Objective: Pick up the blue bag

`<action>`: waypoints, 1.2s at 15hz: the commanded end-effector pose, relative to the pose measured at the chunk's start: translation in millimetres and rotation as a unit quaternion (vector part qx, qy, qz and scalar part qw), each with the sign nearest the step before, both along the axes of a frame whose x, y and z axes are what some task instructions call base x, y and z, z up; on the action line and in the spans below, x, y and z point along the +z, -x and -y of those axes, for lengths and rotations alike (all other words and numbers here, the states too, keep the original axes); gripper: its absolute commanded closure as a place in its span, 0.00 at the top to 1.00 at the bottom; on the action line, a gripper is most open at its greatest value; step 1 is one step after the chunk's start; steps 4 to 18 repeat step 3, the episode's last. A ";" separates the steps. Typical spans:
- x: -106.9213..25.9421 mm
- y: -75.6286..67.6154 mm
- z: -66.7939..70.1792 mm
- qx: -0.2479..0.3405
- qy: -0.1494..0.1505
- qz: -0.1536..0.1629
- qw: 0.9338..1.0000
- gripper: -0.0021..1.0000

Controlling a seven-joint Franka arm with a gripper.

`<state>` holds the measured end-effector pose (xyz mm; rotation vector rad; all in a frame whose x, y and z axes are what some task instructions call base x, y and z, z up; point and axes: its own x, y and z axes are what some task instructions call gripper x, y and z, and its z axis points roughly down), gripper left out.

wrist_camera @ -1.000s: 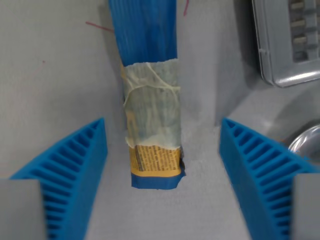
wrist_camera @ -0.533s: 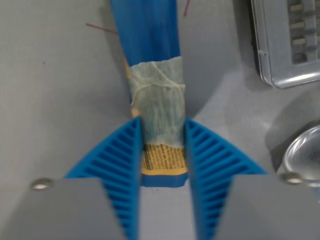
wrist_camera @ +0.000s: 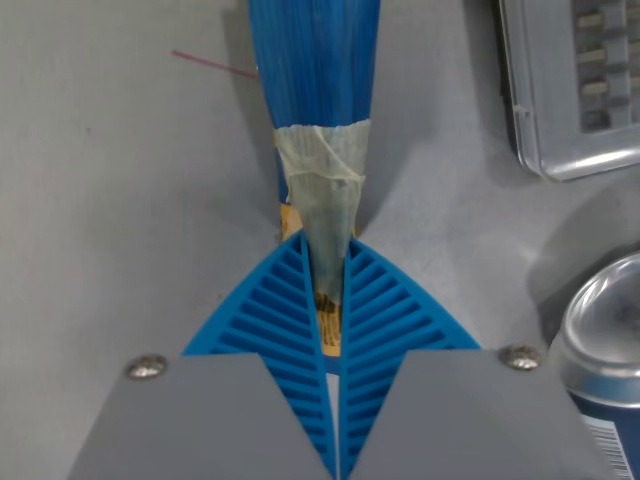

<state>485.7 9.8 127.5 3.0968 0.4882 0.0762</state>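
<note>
The blue bag [wrist_camera: 315, 70] runs from the top of the wrist view down the middle, with a band of pale tape [wrist_camera: 322, 175] around it and a yellow printed end low down. My gripper [wrist_camera: 327, 275] is shut on the bag at its taped lower part, and the bag is squeezed thin between the two ribbed blue fingers [wrist_camera: 275, 310]. The yellow end is mostly hidden between the fingers.
A grey device with buttons [wrist_camera: 570, 85] lies at the wrist view's upper right. A metal can [wrist_camera: 600, 340] with a blue side stands at the lower right, close to the right finger. The grey tabletop [wrist_camera: 120, 200] spreads to the left.
The fingers have closed from wide apart onto the bag and now pinch it flat. The bag looks narrower and the can has come further into view.
</note>
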 end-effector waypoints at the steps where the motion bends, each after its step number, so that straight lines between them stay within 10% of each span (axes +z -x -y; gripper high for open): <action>1: 11.3 -0.4 -0.3 0.007 -0.012 0.004 1.000 0.00; 18: 18.0 -0.4 -0.1 0.007 -0.012 -0.002 1.000 0.00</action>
